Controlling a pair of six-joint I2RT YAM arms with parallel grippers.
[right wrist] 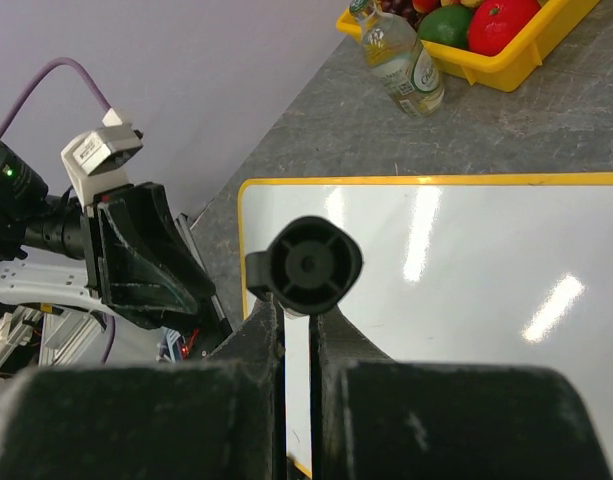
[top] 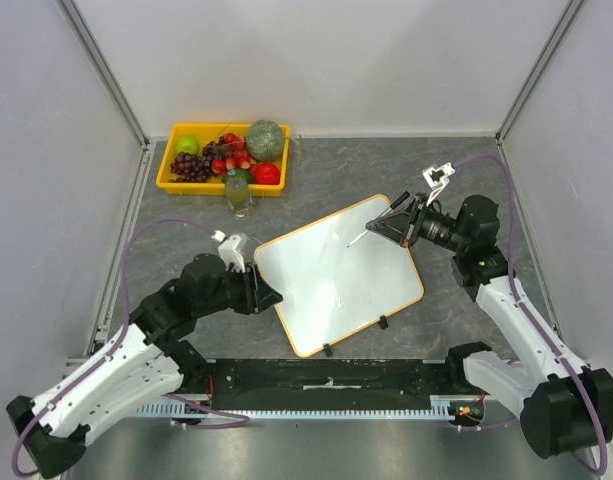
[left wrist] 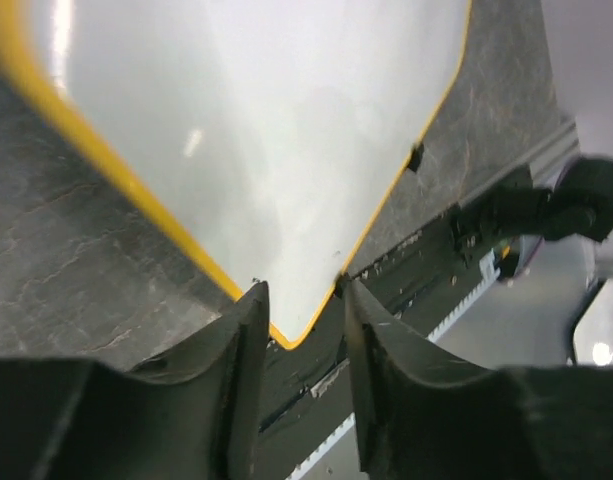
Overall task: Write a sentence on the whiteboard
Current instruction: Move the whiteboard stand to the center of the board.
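Two grippers flank the whiteboard [top: 336, 280]: right gripper [right wrist: 296, 318] clamps a marker [right wrist: 304, 265] over its far corner; left gripper [left wrist: 298, 292], jaws apart, beside its left edge.

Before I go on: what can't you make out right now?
Marker tip: right wrist view, hidden behind its own butt end; top view, too small to judge contact with the whiteboard.
Left gripper: left wrist view, unclear whether it pinches the board corner.

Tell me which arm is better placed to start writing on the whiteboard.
Right. The right end effector is shut on the marker above the whiteboard; the left end effector holds nothing, open at the board's corner.
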